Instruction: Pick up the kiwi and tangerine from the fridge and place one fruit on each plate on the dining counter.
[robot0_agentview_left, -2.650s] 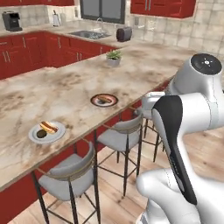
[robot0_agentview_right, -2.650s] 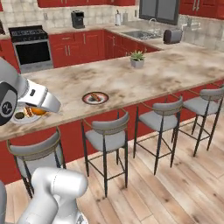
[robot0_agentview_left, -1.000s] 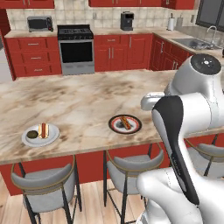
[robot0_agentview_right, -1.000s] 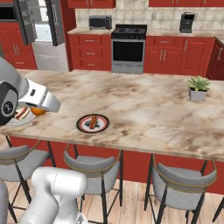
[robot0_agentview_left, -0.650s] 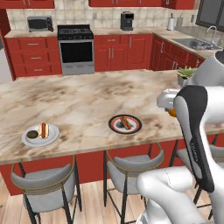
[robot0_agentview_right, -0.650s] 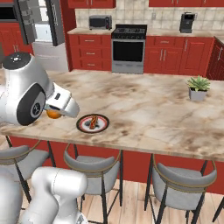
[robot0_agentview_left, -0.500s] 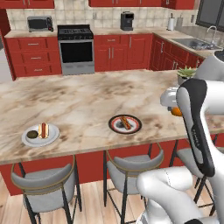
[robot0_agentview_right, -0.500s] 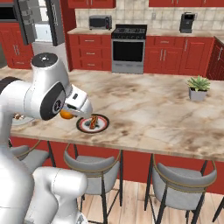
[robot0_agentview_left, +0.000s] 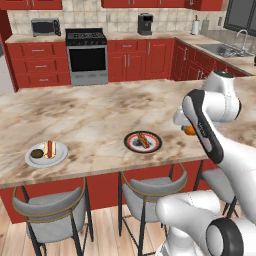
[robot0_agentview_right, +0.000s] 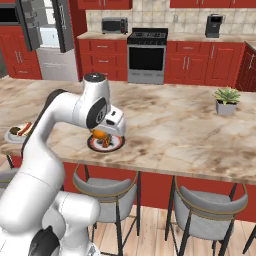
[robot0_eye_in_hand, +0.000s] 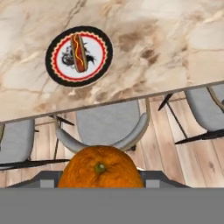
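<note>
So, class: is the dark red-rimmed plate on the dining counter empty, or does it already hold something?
Not empty. The dark plate holds a hot dog lying across its middle. The tangerine is not on it: the end effector holds it.

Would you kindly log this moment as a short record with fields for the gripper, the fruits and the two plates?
gripper: shut on the tangerine, above the counter edge
kiwi: on the pale plate, beside a hot dog
dark plate: holds a second hot dog, no fruit yet
dining counter: stools along its near side
</note>
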